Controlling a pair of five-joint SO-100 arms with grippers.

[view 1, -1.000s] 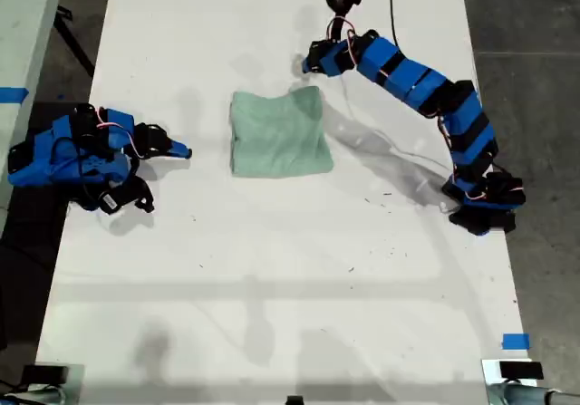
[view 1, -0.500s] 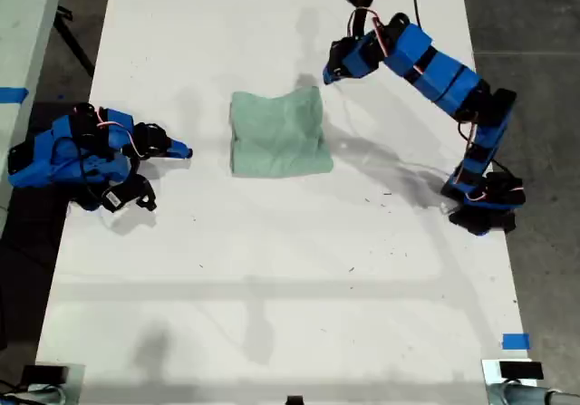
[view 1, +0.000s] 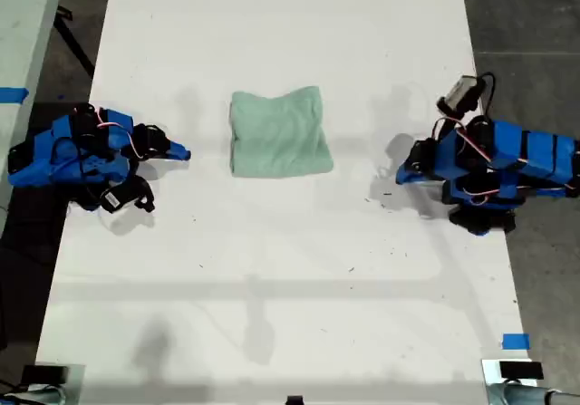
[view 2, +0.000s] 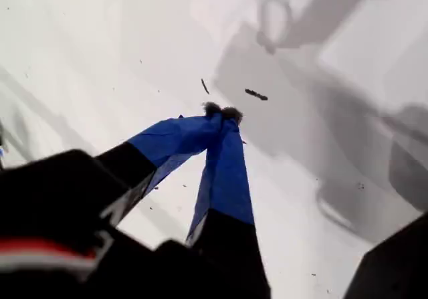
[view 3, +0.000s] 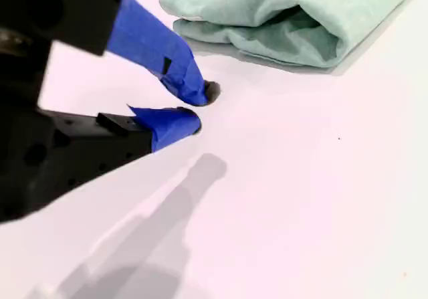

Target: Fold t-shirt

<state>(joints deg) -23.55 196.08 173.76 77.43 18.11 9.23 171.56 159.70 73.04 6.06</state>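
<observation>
The pale mint-green t-shirt [view 1: 279, 133] lies folded into a small square on the white table [view 1: 272, 269], a little beyond the middle. My first gripper [view 1: 401, 175] is at the exterior view's right, drawn back low near its base and well apart from the shirt. Its blue fingertips [view 2: 222, 114] meet over bare table, so it is shut and empty. At the exterior view's left rests my second gripper [view 1: 186, 153], pointing at the shirt with a short gap between them. It is shut [view 3: 200, 108] with only a sliver between the tips, and the t-shirt's folded edge [view 3: 294, 18] lies just ahead.
Small dark specks [view 1: 385, 193] mark the table near my first gripper. Blue tape [view 1: 515, 341] sits at the exterior view's near right table edge. Dark floor borders the table on both sides.
The first arm has pulled back from the far corner of the shirt and folded down near its base at the exterior view's right. The shirt and the second arm have not moved.
</observation>
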